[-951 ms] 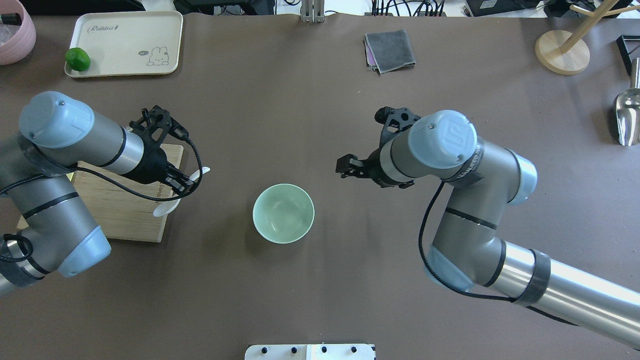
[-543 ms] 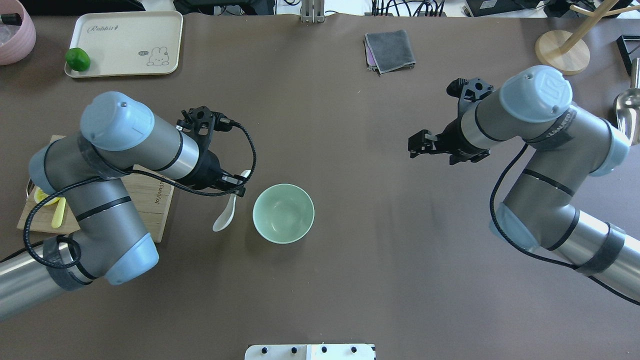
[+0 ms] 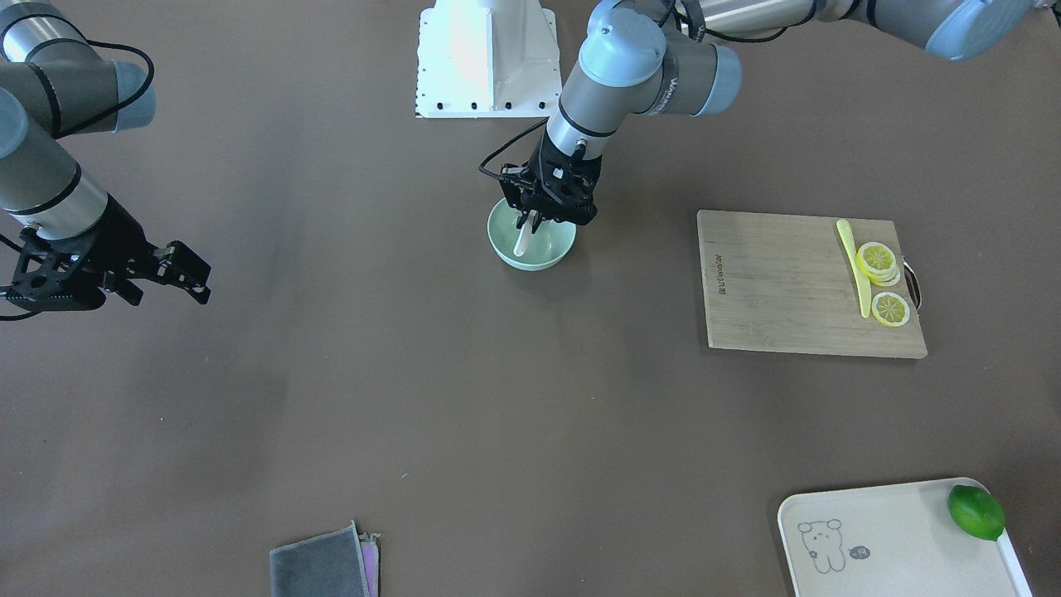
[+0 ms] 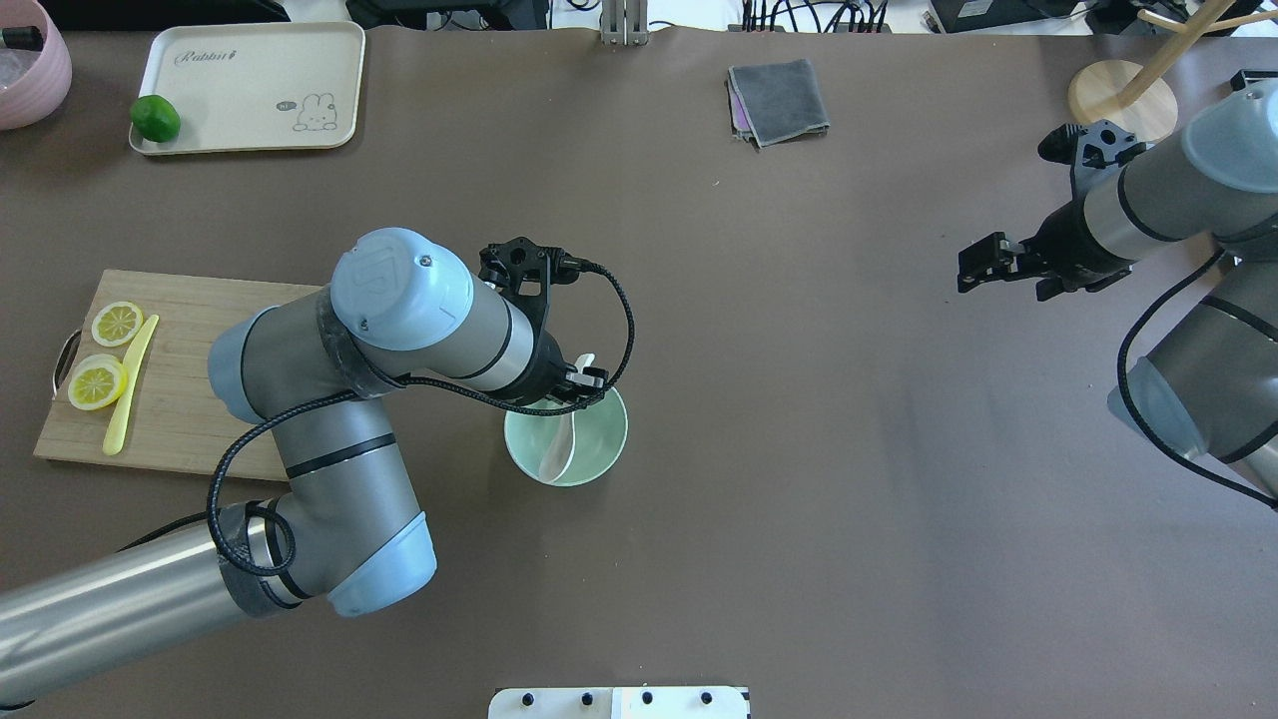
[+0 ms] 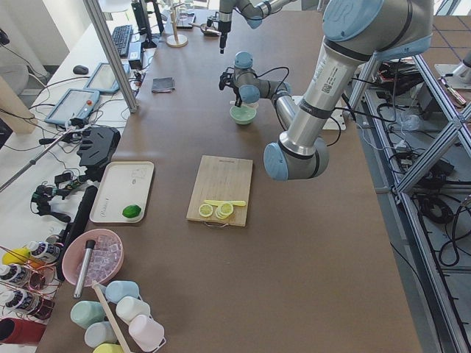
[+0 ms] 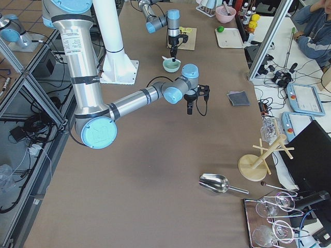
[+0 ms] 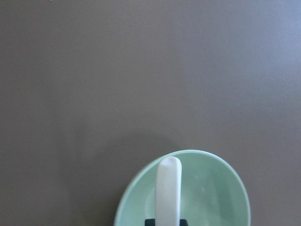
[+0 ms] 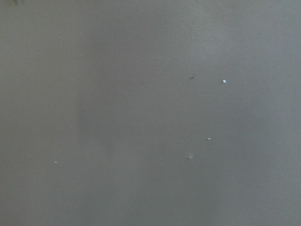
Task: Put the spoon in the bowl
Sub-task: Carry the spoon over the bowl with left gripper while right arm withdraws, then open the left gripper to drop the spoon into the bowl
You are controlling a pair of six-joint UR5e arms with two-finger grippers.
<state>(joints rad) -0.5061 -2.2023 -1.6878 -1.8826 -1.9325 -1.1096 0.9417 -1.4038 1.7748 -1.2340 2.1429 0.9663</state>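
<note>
The pale mint-green bowl (image 4: 611, 439) stands mid-table; it also shows in the front view (image 3: 554, 249) and in the left wrist view (image 7: 216, 188). My left gripper (image 4: 581, 384) is right over the bowl's far rim, shut on the handle of the white spoon (image 4: 555, 451). The spoon (image 3: 521, 241) is held with its scoop at the bowl. I cannot tell how high the scoop is, or if it touches the bottom. In the left wrist view the spoon (image 7: 168, 188) lies across the bowl's middle. My right gripper (image 4: 970, 272) is open and empty, far off to the right above bare table (image 3: 192, 272).
A wooden cutting board (image 4: 200, 379) with lemon slices and a yellow knife (image 4: 130, 384) lies left of the bowl. A cream tray (image 4: 250, 60) with a lime and a pink bowl (image 4: 30, 70) are at the back left. A grey cloth (image 4: 779, 100) and a wooden stand (image 4: 1123, 105) are at the back.
My left gripper has carried the spoon rightward from beside the cutting board to the bowl. My right arm has drawn back to the right.
</note>
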